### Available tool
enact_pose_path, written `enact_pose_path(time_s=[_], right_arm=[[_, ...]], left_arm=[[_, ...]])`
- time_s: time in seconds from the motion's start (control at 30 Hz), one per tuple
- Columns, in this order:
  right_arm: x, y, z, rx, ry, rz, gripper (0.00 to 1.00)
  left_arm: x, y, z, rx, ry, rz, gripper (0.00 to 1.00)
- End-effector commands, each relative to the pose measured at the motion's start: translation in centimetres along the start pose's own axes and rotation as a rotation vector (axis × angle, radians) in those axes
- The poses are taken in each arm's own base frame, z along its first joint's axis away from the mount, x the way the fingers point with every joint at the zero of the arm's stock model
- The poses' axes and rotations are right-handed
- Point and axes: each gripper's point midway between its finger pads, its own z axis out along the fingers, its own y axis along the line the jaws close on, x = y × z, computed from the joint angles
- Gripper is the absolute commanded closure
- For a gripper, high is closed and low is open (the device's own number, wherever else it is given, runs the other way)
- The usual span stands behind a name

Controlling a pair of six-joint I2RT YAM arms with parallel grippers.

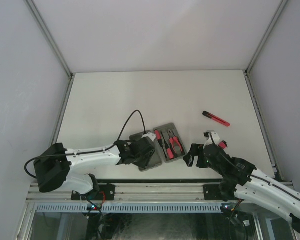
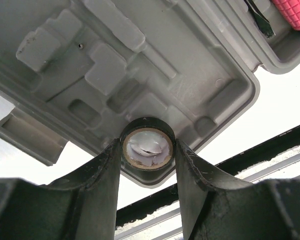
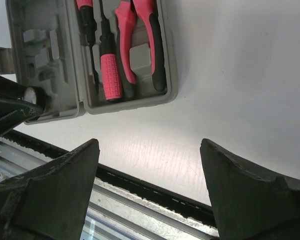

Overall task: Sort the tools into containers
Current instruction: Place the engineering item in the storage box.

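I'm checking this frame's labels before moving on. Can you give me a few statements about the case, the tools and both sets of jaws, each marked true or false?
1. The left jaws grip the black ring close to the grey case. True.
2. The right jaws hold a screwdriver. False: they stand open with nothing between them.
3. The pliers lie inside the case. True.
4. The slim red-black tool sits in the case. False: it lies on the table, well apart from the case.
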Motion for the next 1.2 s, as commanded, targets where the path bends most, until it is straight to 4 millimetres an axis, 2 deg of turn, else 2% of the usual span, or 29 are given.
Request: enact_pose_path(time_s=[0.0, 0.37, 0.6, 0.77, 0.97, 1.17], right_arm=[[-0.8, 0.6, 0.2, -0.028, -0.028, -0.002, 0.19], [-0.8, 0.6, 0.4, -0.027, -0.022, -0.002, 0.18], [-0.7, 0.6, 0.4, -0.032, -0.019, -0.002, 0.18], [-0.7, 0.7, 0.4, -0.031, -0.018, 0.004, 0.19], [-0.7, 0.8, 0.4, -0.041, -0.016, 0.008, 0.18], [-1.6, 1.3, 0.4, -0.059, -0.058, 0.029, 0.20]], left_arm=[[-1.5, -1.1, -0.7, 0.014, -0.025, -0.012, 0.54], [-1.1, -0.8, -1.2, 0.000, -0.006, -0.005, 0.50], [-1.1, -0.6, -1.2, -0.014, 0.000, -0.003, 0.43], [-1.9, -0.9, -1.7, -0.010, -0.021, -0.004, 0.41], [-3.8, -1.3, -3.3, 0.016, -0.097, -0.013, 0.41], [-5.6, -1.5, -4.9, 0.059, -0.209, -0.036, 0.41]])
